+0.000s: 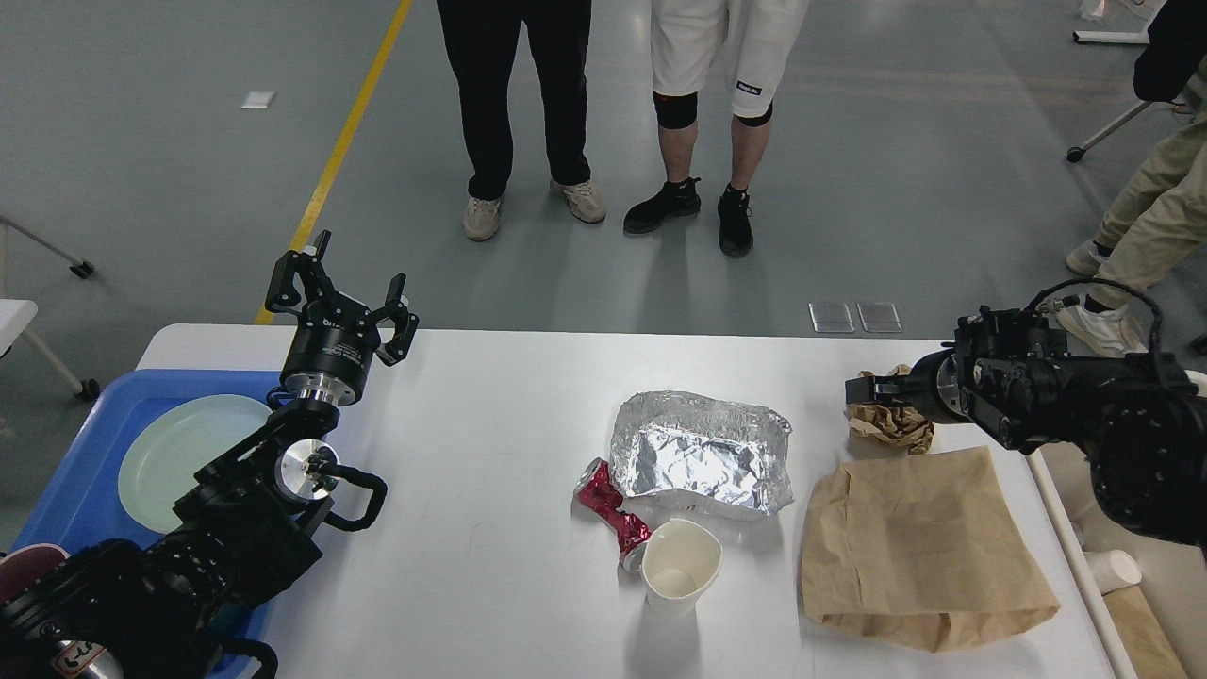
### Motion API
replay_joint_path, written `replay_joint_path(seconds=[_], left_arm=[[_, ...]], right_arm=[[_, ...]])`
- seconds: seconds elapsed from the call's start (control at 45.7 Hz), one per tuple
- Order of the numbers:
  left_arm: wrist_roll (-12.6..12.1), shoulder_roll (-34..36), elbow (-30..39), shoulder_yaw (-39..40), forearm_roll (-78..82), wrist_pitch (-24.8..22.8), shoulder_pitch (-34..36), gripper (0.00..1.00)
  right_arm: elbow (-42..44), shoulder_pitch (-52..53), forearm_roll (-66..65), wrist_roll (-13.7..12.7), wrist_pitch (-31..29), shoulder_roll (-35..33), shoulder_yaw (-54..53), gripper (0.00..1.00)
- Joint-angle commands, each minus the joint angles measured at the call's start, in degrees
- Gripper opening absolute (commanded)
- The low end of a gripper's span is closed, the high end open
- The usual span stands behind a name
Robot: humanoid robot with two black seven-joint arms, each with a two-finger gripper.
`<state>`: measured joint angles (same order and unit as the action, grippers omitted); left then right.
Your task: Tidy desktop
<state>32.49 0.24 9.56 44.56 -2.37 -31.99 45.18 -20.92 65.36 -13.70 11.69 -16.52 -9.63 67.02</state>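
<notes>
The white desktop [490,453] holds a crumpled foil tray [702,453], a crushed red can [613,514], a white paper cup [679,566], a flat brown paper bag [919,547] and a crumpled brown paper ball [891,426]. My right gripper [869,389] reaches in from the right and sits low over the paper ball's top, covering part of it. Its fingers look dark and merged, so I cannot tell their state or whether they touch the paper. My left gripper [344,294] points level and away from me, open, empty, above the desktop's far left edge.
A blue tray [66,490] at the left holds a pale green plate [179,453]; a dark red cup [28,566] sits at its near corner. A beige bin [1051,500] at the right, partly behind my arm, contains a white cup [1113,571]. People stand beyond the far edge.
</notes>
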Motion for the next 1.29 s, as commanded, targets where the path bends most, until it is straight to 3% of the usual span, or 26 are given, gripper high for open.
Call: replay_joint_path(seconds=[0.0, 0.525, 0.635, 1.117, 1.204, 1.27], left_arm=[[0.03, 0.02, 0.02, 0.0, 0.0, 0.0, 0.0, 0.97], [0.03, 0.02, 0.02, 0.0, 0.0, 0.0, 0.0, 0.97], [0.03, 0.02, 0.02, 0.0, 0.0, 0.0, 0.0, 0.97], [-0.05, 0.02, 0.02, 0.0, 0.0, 0.0, 0.0, 0.97], [0.03, 0.02, 0.02, 0.0, 0.0, 0.0, 0.0, 0.97], [0.03, 0.02, -0.06, 0.0, 0.0, 0.0, 0.0, 0.97]], right_arm=[[1.75, -2.08, -0.01, 0.0, 0.17, -0.04, -1.1, 1.0], [4.57, -8.67, 2.62, 0.0, 10.88, 0.49, -5.58, 1.0], [4.66, -9.46, 6.23, 0.0, 12.91, 0.49, -5.67, 0.93], [4.3, -9.55, 6.67, -0.35, 11.16, 2.42, -5.32, 0.39], [4.3, -9.46, 6.67, -0.35, 9.66, 2.51, -5.32, 0.26], [3.95, -9.2, 6.67, -0.35, 8.17, 2.6, -5.32, 0.07]])
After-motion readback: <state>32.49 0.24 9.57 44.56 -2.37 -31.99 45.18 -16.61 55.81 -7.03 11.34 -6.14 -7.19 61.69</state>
